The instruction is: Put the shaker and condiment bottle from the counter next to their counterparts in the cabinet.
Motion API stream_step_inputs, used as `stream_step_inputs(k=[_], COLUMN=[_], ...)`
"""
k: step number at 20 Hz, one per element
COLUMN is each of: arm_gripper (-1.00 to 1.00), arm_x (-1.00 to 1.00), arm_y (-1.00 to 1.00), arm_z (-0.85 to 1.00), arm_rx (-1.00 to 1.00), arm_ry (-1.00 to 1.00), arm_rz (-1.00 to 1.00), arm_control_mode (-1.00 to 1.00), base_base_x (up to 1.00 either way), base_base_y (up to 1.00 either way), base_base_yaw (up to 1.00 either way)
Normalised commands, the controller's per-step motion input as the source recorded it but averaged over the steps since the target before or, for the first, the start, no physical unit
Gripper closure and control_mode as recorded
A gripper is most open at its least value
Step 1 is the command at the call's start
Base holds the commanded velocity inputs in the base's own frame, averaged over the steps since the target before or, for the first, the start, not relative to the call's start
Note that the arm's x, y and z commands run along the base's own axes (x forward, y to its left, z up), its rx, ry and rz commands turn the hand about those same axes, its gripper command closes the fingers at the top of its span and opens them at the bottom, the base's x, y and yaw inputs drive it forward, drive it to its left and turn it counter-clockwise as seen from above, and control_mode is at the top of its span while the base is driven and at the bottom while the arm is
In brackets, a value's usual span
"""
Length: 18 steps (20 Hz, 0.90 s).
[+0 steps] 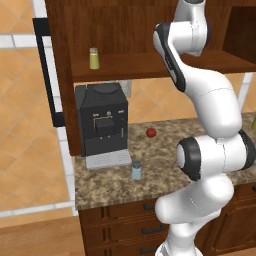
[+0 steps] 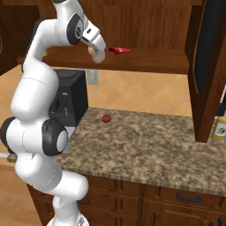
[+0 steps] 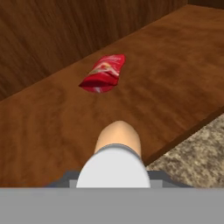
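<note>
My gripper [image 2: 94, 48] is shut on the condiment bottle [image 3: 117, 151], whose orange body and white cap hang over the front edge of the cabinet shelf [image 3: 175, 65]. The bottle [image 2: 95, 54] is up at shelf height, just left of the flat red item [image 2: 120, 50]. In the hand view the red item [image 3: 103, 73] lies on the shelf board beyond the bottle. The pale blue-grey shaker [image 1: 136, 170] stands on the counter [image 1: 110, 185] in front of the coffee machine. Its yellow-green counterpart [image 1: 93, 58] stands on the left part of the shelf [image 1: 145, 67].
A black coffee machine [image 1: 101, 120] stands on the counter's left end under the shelf. A small red round thing [image 2: 106, 118] lies near the back wall. A yellow bottle [image 2: 218, 126] stands at the far right beside a dark cabinet side [image 2: 205, 70].
</note>
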Motion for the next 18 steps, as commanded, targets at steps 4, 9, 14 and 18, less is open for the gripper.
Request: stream_step_inputs(k=[4, 9, 14, 18], arm_gripper=[1.00, 1.00, 1.00, 1.00], arm_x=[0.32, 0.40, 0.38, 0.35], arm_y=[-0.10, -0.07, -0.08, -0.10], arm_z=[-0.19, -0.06, -0.13, -0.17], arm_rx=[0.00, 0.00, 0.00, 0.00], arm_ry=[0.00, 0.00, 0.00, 0.00], arm_rz=[0.00, 0.00, 0.01, 0.01], arm_control_mode=[-1.00, -1.00, -1.00, -1.00], base_base_x=[0.00, 0.00, 0.00, 0.00], base_base_y=[0.00, 0.00, 0.00, 0.00], base_base_yaw=[0.00, 0.00, 0.00, 0.00])
